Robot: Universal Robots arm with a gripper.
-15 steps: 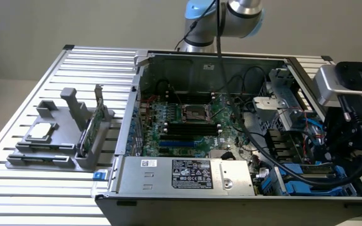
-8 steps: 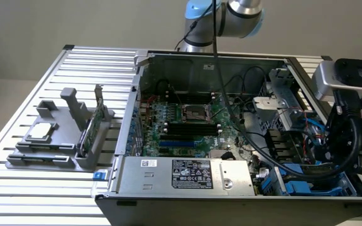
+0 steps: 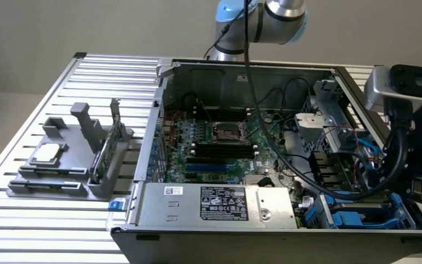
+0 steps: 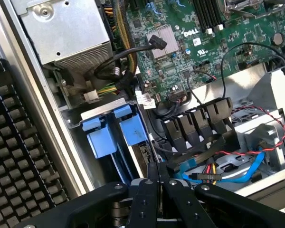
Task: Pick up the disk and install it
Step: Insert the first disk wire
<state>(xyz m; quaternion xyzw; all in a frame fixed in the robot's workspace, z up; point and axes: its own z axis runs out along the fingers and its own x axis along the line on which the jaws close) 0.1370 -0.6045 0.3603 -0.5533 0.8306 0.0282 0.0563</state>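
Note:
My gripper (image 4: 157,176) hangs just above the drive bay in the corner of the open computer case (image 3: 270,234). Its two black fingers (image 4: 152,183) are pressed together with nothing between them. Right below them two blue plastic tabs (image 4: 116,130) stand up from the bay. They look like the blue rails of the disk (image 4: 133,128), which sits edge-on in its slot with its label hidden. In the exterior view the same blue bay (image 3: 361,215) lies at the case's near right corner, under the arm's black wrist (image 3: 409,143).
A grey holder (image 3: 64,179) on the slatted table carries a small silver chip (image 3: 48,154) and an upright green card (image 3: 108,148). Inside the case are the power supply (image 3: 218,203), motherboard (image 3: 218,143), black connectors (image 4: 194,126) and loose cables (image 4: 228,166).

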